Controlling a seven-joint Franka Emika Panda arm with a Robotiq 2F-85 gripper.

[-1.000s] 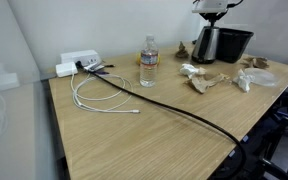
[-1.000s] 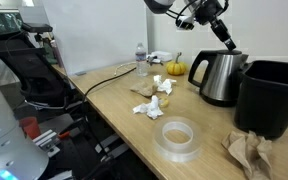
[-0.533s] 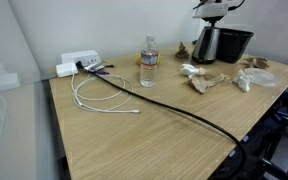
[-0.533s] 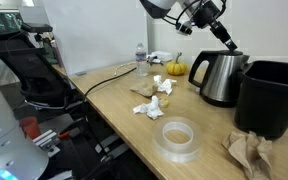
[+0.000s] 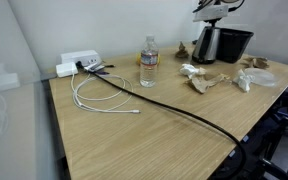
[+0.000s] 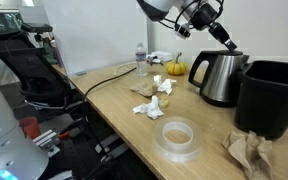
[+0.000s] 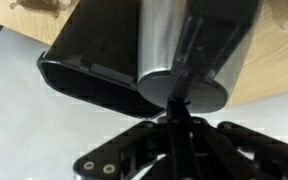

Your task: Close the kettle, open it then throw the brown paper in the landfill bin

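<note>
Gripper (image 6: 226, 42) was up over the kettle (image 6: 216, 78), tips right at the top near the handle. I couldn't tell whether they were touching it. In the wrist view its fingers (image 7: 174, 112) ran together into one thin black stem, so they looked pressed closed with nothing pinched between them. From that camera the kettle's (image 7: 174, 45) silver body sat straight ahead of the tips, with the black bin (image 7: 89, 45) right beside it.

The brown paper (image 6: 249, 152) was crumpled on the table (image 6: 209, 125) near the front edge, well apart from the gripper and on the near side of the black bin (image 6: 274, 95). The kettle and bin stood just beside each other at the far end in an exterior view (image 5: 206, 45).

Rest of the wooden table was pretty cluttered:
- a roll of clear tape (image 6: 179, 138) lying flat near the brown paper
- some crumpled white paper (image 6: 154, 100)
- a little orange pumpkin (image 6: 174, 68)
- a water bottle (image 5: 148, 62) standing upright
- a looped white cable (image 5: 99, 95) running to a white charger block (image 5: 79, 62)
- a thick black cable (image 5: 184, 112) snaking across the tabletop and off the edge

A plain white wall sat behind the table.
</note>
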